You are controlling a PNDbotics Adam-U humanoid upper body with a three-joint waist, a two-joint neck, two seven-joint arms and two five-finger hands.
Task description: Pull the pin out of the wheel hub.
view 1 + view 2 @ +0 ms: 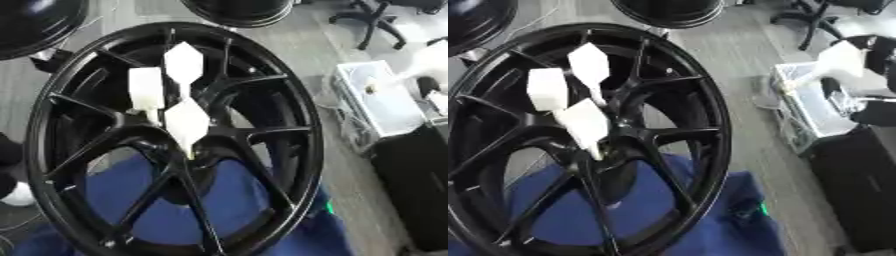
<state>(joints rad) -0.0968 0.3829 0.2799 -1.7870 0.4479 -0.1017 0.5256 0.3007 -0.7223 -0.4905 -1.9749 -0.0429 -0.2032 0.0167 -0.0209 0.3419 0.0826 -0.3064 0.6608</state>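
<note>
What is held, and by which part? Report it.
A white pin-shaped piece is held by the robot's dark gripper at the upper right.

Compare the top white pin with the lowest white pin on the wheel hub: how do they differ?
The top white pin sits higher, over the upper spokes; the lowest white pin sits at the wheel hub centre. The top one shows a pointed, hexagon-like head, upright; the lowest looks larger, tilted and diamond-like. Both are white with thin stems pointing down. A dark robot gripper shows at the upper right.

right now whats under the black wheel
A blue cloth shows through the gaps between the spokes of the wheel and past its lower rim. What lies beneath the hub and spokes is covered.
</note>
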